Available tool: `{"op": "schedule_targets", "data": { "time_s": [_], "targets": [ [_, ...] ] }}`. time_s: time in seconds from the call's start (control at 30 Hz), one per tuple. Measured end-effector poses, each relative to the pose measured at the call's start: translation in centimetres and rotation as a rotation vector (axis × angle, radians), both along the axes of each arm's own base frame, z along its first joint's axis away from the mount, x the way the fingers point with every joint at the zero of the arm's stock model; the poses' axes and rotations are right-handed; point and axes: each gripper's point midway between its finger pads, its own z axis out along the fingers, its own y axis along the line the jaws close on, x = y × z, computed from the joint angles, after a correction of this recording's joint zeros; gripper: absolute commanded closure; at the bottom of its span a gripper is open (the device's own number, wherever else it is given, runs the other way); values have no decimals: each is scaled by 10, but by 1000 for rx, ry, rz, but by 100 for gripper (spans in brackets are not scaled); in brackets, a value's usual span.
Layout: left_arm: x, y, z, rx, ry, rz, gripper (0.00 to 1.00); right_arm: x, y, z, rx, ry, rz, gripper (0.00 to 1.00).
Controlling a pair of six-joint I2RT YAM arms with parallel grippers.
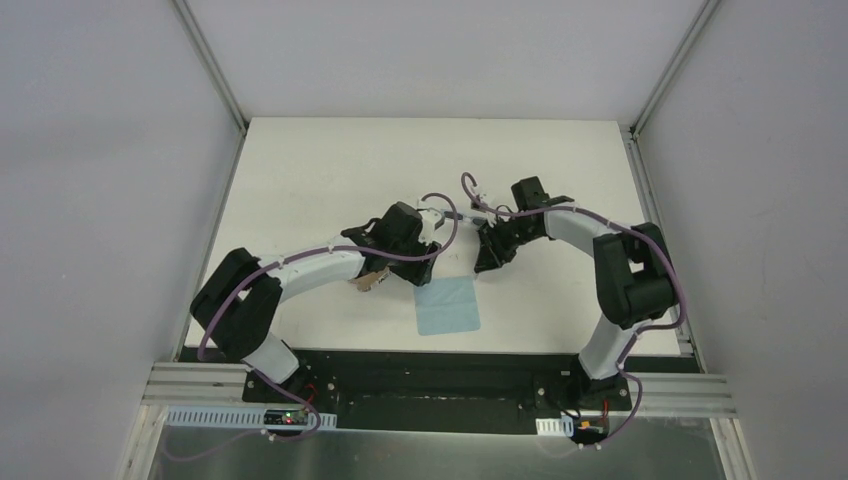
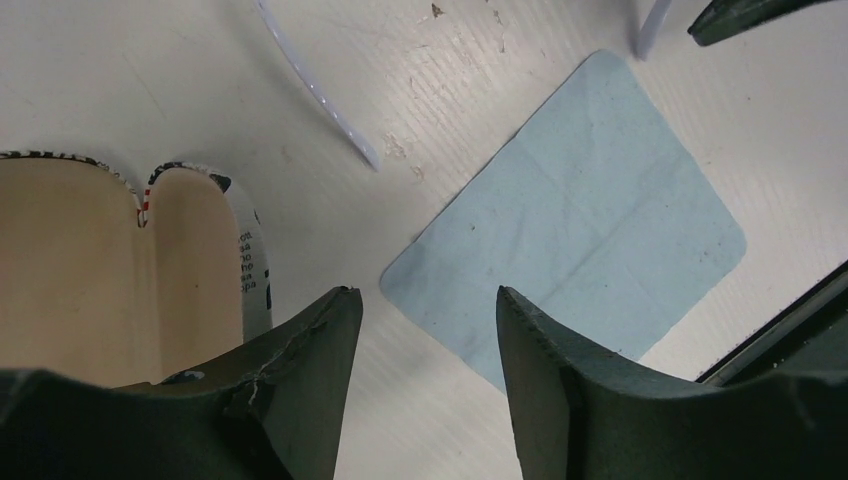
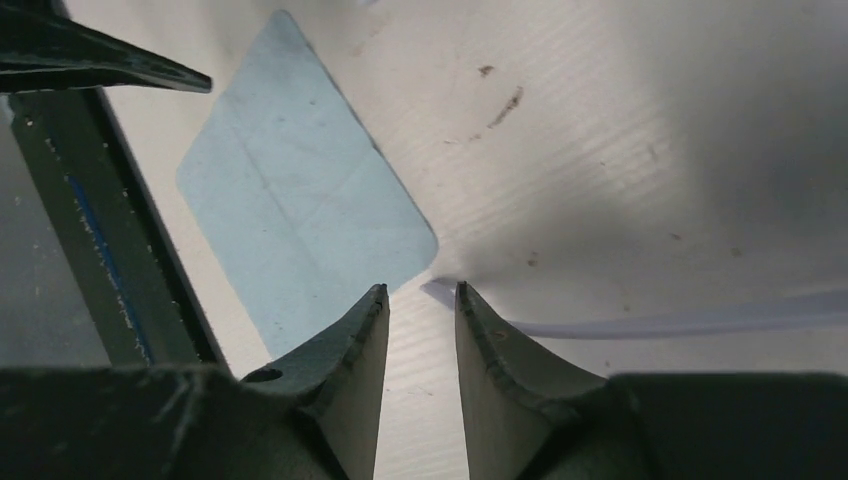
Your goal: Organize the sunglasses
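Enclosure: matte white wall panels [image 1: 430, 50] at the back and on both sides, joined at the far corners by slanting aluminium posts [image 1: 212, 65].
Worktop [image 1: 300, 170]: white. The wrist views show a finely ribbed surface with brown scuffs [image 3: 505, 100] and small specks.
Near edge: a black base plate [image 1: 440, 365] runs along the worktop's front, then a slotted aluminium rail [image 1: 190, 383], then a dull grey metal sheet [image 1: 430, 455].
Light: even and diffuse. A soft grey shadow lies on the worktop in the right wrist view.
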Motion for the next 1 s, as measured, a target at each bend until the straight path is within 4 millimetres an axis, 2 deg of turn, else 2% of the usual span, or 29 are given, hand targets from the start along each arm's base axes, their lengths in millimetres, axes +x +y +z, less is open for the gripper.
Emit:
{"op": "schedule_targets", "data": {
  "time_s": [0.3,0.43,0.57,0.73,1.0],
  "targets": [
    [2,2,-11,38,-1,-31,47,28,-44,-20,-94,7,-151,66],
    [4,8,-13,74,-20,-35,50,34,-55,-23,-120,-4,-179,61],
    [4,15,-16,113,-26,-44,55,24,-45,-17,-109,-30,-105,60],
    [2,17,-20,130,-24,-73,56,-2,-14,-12,-97,-77,54,60],
    [-2,18,-36,156,12,-103,58,-7,-11,-16,-104,-68,75,59]
  ]
}}
